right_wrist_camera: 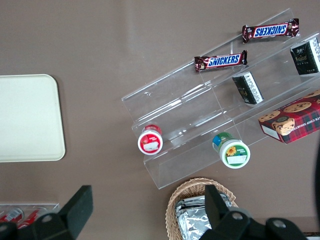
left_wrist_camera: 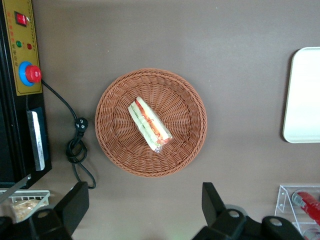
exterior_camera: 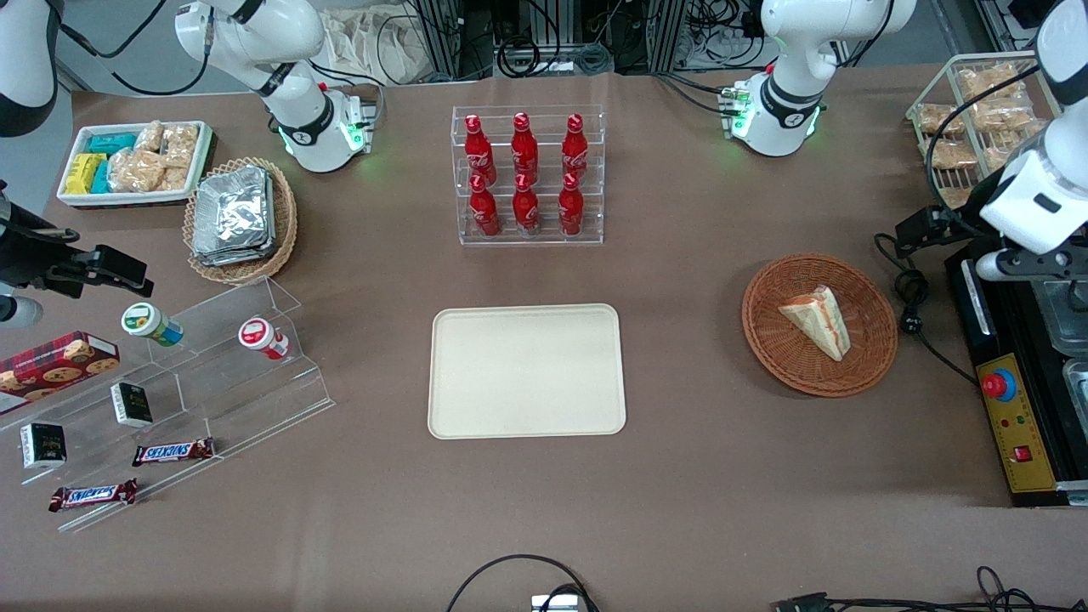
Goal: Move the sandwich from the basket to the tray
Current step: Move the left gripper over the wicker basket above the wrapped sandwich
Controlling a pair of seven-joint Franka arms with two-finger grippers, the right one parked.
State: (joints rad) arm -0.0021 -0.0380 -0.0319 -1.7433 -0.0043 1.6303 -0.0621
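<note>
Left wrist view gives me the sandwich (left_wrist_camera: pixel 149 124) lying on its side in the middle of the round reddish-brown basket (left_wrist_camera: pixel 116 97), filling stripes facing up. My gripper (left_wrist_camera: pixel 145 210) hovers high above the basket with its fingers (left_wrist_camera: pixel 74 206) spread wide apart, grasping nothing. From the front, the basket (exterior_camera: pixel 875 340) sits toward the working arm's end of the table, well apart from the cream tray (exterior_camera: pixel 526 371) at the table's middle. A clear rack of red bottles (exterior_camera: pixel 526 174) stands farther from the front camera than the tray.
</note>
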